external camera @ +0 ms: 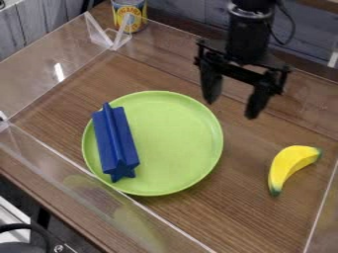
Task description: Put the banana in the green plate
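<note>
Banana (pixel 292 166) lying on the wooden tabletop (pixel 251 217) near the right edge, curved, yellow with a greenish tip at its lower end, well apart from the green plate (pixel 179 133) and touching nothing else. Green plate resting flat toward the left-centre of the tabletop, its right half bare. Blue star-profiled block (pixel 115 142) lying lengthwise on the plate's left part, filling a good stretch of it from back to front. Clear plastic walls (pixel 53 54) fencing the work area on the left, back and front; yellow-labelled container (pixel 126 15) standing beyond the back-left wall, outside the enclosure. Bare wood between banana and plate, nothing lying across that stretch.

Gripper (pixel 235 94) spread wide, dark fingers (pixel 260 97) well separated, holding nothing and touching nothing. Hanging above the tabletop just behind the plate's right rim, up and to the left of the banana in the camera view, clearly apart from it. Arm (pixel 248 30) coming down from the top of the view, black and upright, wrist vertical, fingers pointing straight down at the wood. Fingertips clear of the plate rim.
</note>
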{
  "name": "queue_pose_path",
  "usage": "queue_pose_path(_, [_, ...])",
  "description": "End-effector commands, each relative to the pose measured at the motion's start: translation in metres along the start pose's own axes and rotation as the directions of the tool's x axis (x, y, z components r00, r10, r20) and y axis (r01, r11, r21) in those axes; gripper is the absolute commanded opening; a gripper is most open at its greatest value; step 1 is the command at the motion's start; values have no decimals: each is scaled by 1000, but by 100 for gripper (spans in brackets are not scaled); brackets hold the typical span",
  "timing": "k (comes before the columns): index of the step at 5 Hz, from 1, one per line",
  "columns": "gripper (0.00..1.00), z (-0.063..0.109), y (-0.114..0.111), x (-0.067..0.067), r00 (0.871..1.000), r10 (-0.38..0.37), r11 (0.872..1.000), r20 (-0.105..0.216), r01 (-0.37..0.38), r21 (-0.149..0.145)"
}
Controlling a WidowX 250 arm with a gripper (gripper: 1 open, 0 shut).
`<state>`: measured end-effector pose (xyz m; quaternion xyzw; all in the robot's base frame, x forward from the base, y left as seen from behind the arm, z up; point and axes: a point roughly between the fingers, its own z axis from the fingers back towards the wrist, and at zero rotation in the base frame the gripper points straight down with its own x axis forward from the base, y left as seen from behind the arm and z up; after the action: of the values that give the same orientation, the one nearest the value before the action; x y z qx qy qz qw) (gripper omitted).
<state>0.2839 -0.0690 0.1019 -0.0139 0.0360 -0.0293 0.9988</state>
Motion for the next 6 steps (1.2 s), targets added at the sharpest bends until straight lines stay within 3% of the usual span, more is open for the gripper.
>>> queue_pose_path(1, [100,6,-16,4,998,-31,999,51,31,-15])
queue_pose_path(2, [100,3,-20,6,998,-40,999,49,41,-19])
queue_pose_path(4, [100,-15,-60,0,993,-96,995,68,99,-33])
queue_pose_path(6, [100,-39,-67,16,995,-56,997,88,61,-57])
